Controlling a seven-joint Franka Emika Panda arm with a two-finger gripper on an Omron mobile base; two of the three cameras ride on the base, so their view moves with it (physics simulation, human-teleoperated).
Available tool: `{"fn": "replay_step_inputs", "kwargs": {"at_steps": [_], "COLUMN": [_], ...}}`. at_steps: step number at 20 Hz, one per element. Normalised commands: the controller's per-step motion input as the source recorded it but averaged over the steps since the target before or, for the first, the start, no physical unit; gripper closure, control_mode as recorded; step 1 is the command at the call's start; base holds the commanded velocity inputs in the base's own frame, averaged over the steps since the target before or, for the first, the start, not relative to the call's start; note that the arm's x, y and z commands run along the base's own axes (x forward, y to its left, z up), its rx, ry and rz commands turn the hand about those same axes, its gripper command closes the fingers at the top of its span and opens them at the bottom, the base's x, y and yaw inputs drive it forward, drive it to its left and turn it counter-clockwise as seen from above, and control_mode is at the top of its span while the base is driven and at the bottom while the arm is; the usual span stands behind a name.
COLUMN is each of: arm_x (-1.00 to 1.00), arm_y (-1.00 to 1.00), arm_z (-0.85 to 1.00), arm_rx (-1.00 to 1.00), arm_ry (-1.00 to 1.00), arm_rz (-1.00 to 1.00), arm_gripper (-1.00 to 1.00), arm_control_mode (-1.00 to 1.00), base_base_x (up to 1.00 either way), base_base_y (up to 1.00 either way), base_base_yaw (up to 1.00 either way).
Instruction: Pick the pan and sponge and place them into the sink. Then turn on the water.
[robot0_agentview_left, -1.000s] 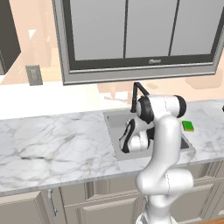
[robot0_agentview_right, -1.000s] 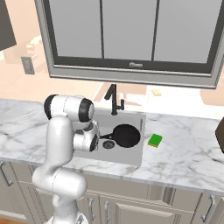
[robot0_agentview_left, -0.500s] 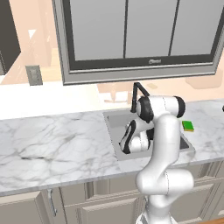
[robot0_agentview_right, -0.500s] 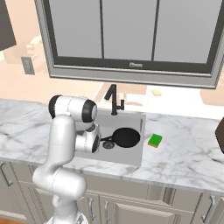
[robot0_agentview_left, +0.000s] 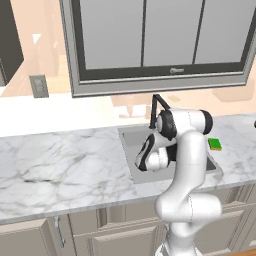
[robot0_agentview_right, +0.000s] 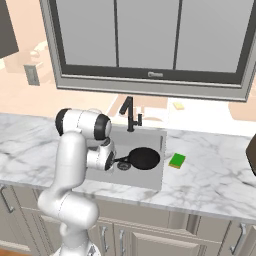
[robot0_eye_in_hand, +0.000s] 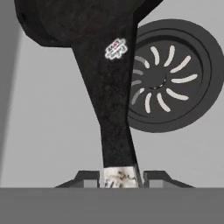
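Note:
The black pan (robot0_agentview_right: 145, 158) lies in the grey sink (robot0_agentview_right: 150, 137), its handle pointing left over the round drain (robot0_agentview_right: 124, 166). My gripper (robot0_agentview_right: 116, 161) is down in the basin at the handle's end. In the hand view the silver-grey end of the pan's handle (robot0_eye_in_hand: 114, 109) sits between my gripper's (robot0_eye_in_hand: 121, 177) fingertips with a thin gap on each side, so the jaws stand slightly open. The green sponge (robot0_agentview_right: 177, 160) (robot0_agentview_left: 215, 144) lies on the marble counter just right of the sink. No water is in view at the black faucet (robot0_agentview_right: 129, 112).
The faucet (robot0_agentview_left: 157, 102) stands at the sink's back rim, close to my arm's upper joint. A window frame (robot0_agentview_right: 150, 75) runs above the counter. A dark object (robot0_agentview_right: 251, 155) sits at the counter's far right edge. White marble counter (robot0_agentview_left: 60, 165) stretches to the left.
The pan now lies flatter in the basin and my hand stays low at its handle. The arm has barely shifted.

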Motion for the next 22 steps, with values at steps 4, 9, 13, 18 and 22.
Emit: {"fn": "replay_step_inputs", "kwargs": {"at_steps": [4,9,13,18,22], "arm_x": [0.0,0.0,-0.11,-0.29,-0.44], "arm_y": [-0.03,0.0,0.0,0.0,0.0], "arm_z": [-0.09,0.38,0.51,0.59,0.52], "arm_rx": [0.0,0.0,0.0,0.0,0.0], "arm_ry": [0.0,0.0,0.0,-0.02,-0.01], "arm_rz": [0.0,0.01,0.04,0.11,0.21], "arm_gripper": [-1.0,-1.0,-1.0,-1.0,-1.0], "arm_control_mode": [-1.0,-1.0,-1.0,-1.0,-1.0], "base_base_x": [0.0,0.0,0.0,0.0,0.0], "base_base_y": [0.0,0.0,0.0,0.0,0.0], "base_base_yaw": [0.0,0.0,0.0,0.0,0.0]}}
